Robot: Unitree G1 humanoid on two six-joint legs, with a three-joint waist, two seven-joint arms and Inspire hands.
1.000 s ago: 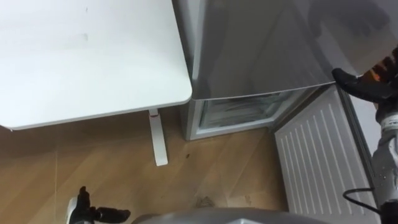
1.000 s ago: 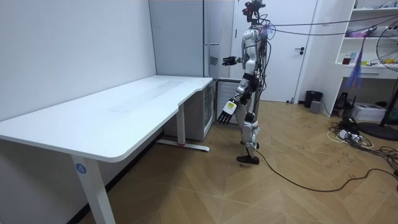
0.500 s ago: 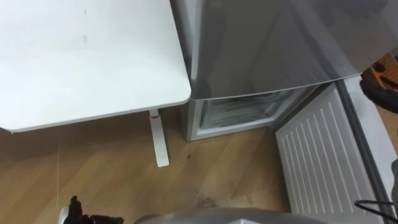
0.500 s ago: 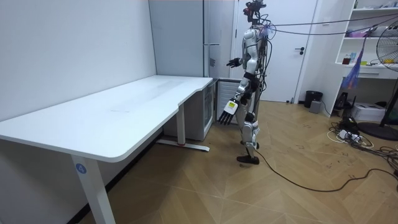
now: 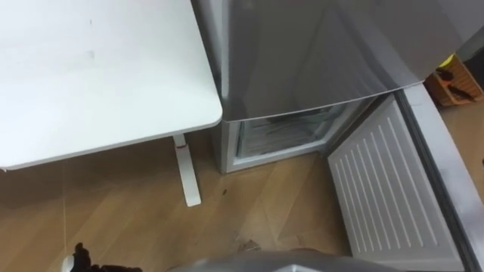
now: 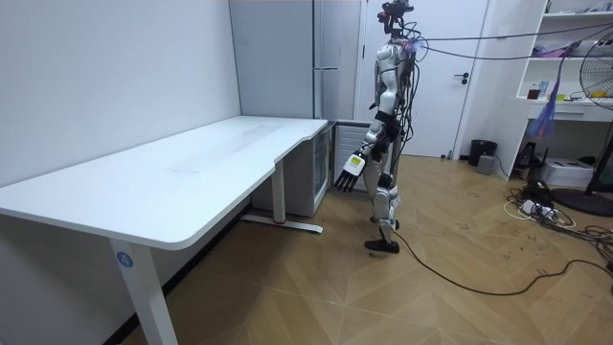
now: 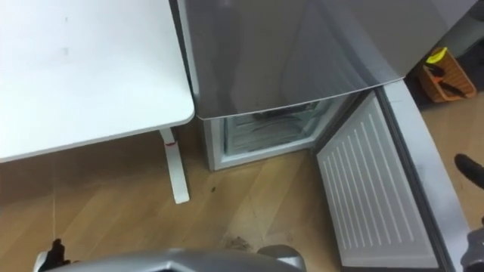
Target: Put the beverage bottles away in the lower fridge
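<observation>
Standing right up against the tall grey fridge (image 5: pixel 318 53), with the white rounded-corner desk (image 5: pixel 98 75) on its left, the robot is pretty much where it needs to be. The lower fridge compartment (image 5: pixel 283 136) is open, mouth facing the robot, straight ahead on the far side of the wooden plank floor (image 5: pixel 113 219). Its white ribbed door (image 5: pixel 378 189) hangs out toward the near right.

Hands: the left hand (image 6: pixel 350 172) is low at the near left, fingers straight and spread, nothing in it. The right hand (image 7: pixel 473 172) pokes in at the right edge, just past the outer edge of that door, and I can't tell its state from that sliver. As for the drinks, honestly can't tell where they are; the left hand carries none.

The relation that matters, imo: the compartment lies far and to the right of the left hand, with the white desk leg (image 5: pixel 184 170) just off that line. The open door sits between the right hand and the opening. So I'd guess the left has the cleaner way in, low and forward. Fetching a drink looks like the step to do first.
</observation>
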